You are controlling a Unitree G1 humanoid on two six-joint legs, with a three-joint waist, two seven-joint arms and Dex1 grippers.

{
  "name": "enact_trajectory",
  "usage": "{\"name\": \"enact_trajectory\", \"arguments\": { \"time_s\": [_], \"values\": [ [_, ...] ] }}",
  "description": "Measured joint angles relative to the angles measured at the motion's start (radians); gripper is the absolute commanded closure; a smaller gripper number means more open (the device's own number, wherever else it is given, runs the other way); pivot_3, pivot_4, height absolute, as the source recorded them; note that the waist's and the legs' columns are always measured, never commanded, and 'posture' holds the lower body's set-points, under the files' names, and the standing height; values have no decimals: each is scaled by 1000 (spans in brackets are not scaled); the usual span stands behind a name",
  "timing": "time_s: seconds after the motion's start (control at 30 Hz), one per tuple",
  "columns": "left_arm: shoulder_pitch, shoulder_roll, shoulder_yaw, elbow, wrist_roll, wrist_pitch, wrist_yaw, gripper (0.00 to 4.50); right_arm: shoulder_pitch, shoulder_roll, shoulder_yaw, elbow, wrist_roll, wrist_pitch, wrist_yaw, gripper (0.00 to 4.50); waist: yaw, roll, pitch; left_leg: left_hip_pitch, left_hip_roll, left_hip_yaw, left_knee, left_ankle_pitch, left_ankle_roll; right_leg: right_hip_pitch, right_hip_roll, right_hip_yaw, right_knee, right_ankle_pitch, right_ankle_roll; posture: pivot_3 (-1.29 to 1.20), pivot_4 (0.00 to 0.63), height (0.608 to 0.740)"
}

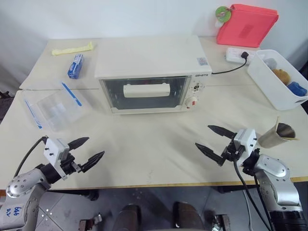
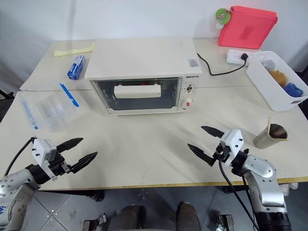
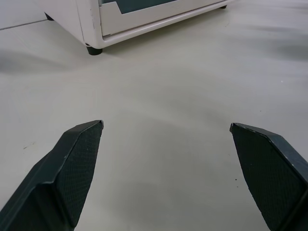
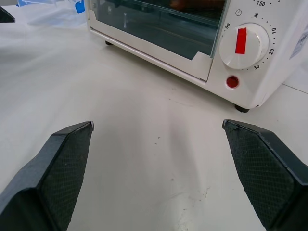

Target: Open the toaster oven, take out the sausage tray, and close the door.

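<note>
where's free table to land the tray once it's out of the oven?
Widest bare patch: the table in front of the toaster oven, between the left tool and right tool, both open. Crowded: clear plastic box on the left, metal cup and white bin on the right.

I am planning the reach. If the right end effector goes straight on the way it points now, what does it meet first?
Probably the oven, near its lower right front by the red-marked knob. Only bare table lies between, though depth is uncertain.
</note>
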Motion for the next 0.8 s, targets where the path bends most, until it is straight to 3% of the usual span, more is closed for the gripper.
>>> {"name": "enact_trajectory", "arguments": {
  "time_s": [0.17, 0.4, 0.8],
  "values": [
    [9, -2, 19, -12, -53, 33, -7, 11, -65, 2, 48, -38, 58, 84, 17, 0, -4, 0, 0, 0, 1, 1, 1, 0, 0, -1, 0, 1, 1, 0, 0, 0, 150, 740],
    [-64, 49, 161, -15, -382, 225, -78, 11, -324, 50, 158, -127, 139, 368, -76, 0, -2, 0, 0, 0, 2, -3, 1, 0, 0, -2, 0, 1, 1, 1, -1, 0, 150, 740],
    [-56, 34, 133, -42, -369, 231, -89, 11, -560, 158, 210, 92, 55, 380, -124, 0, -16, 0, 0, -1, 3, 5, 1, -2, 1, -4, 0, -2, 1, 1, -1, 0, 150, 740]
  ]
}}
